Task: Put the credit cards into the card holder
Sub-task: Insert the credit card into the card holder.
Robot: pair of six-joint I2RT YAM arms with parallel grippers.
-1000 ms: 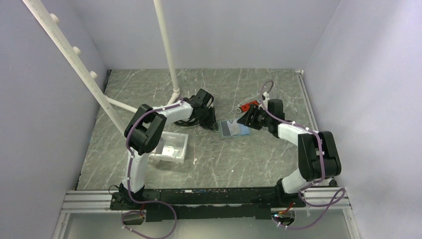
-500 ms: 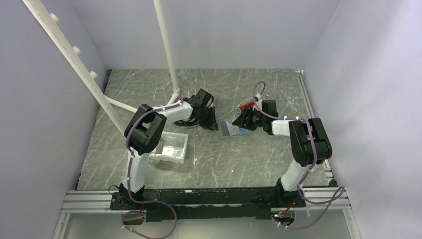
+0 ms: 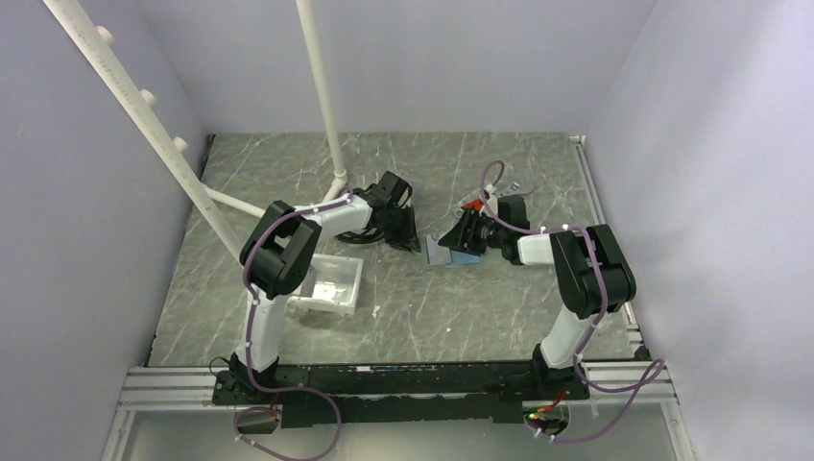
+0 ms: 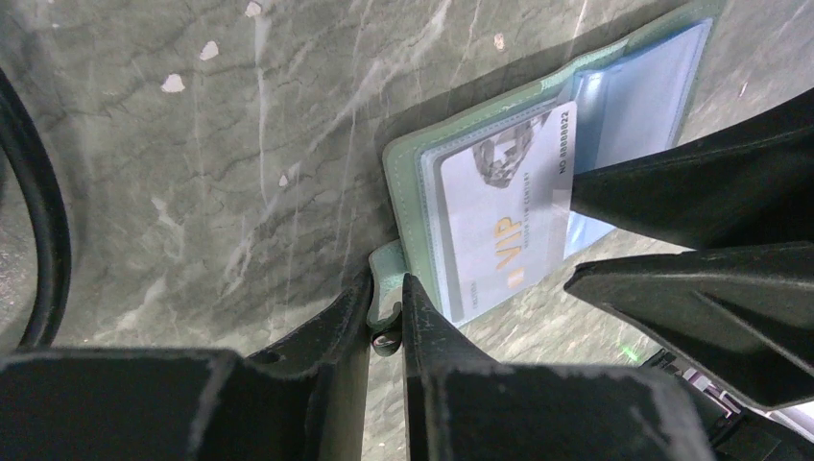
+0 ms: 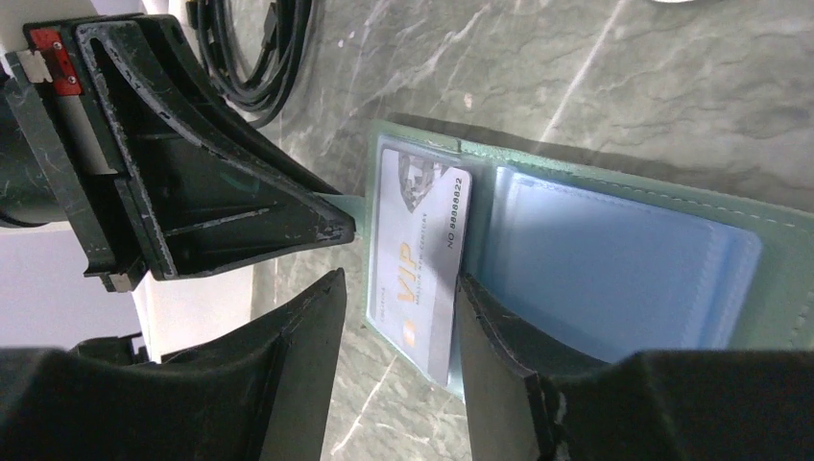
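One card (image 5: 418,259) sits partly in the card holder (image 5: 624,279) open on the desk (image 4: 240,144). My left tool (image 4: 386,290) pinches the holder's tab (image 4: 382,264); my right tool (image 5: 395,283) straddles the card, half open, gripping nothing. A skewed push could jam it or yank the tab free.

I work in a lab test cell: plain lilac walls (image 3: 432,67) box my marbled table (image 3: 432,307), with an aluminium rail (image 3: 163,384) at its edge.
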